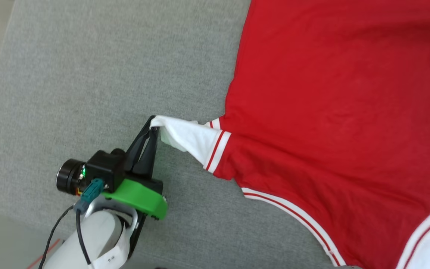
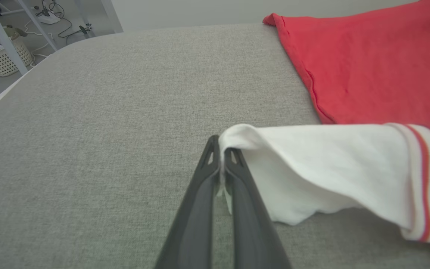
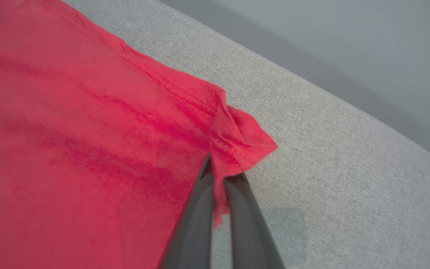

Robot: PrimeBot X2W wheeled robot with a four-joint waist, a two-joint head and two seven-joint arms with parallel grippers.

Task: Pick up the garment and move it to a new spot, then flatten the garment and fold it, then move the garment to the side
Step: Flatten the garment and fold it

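Now the garment (image 1: pixel 330 93), red with red-and-white striped trim, lies spread over the right part of the grey padded surface (image 1: pixel 88 74), and its white sleeve (image 1: pixel 189 138) is drawn out to the left across the bare grey. The left gripper (image 1: pixel 154 129) has its two dark fingers pressed together on the tip of that sleeve, holding its end a little off the surface while the loose cloth sags beneath. The right gripper (image 3: pixel 218 172) is clamped on a bunched red corner of the garment, near the surface's edge.
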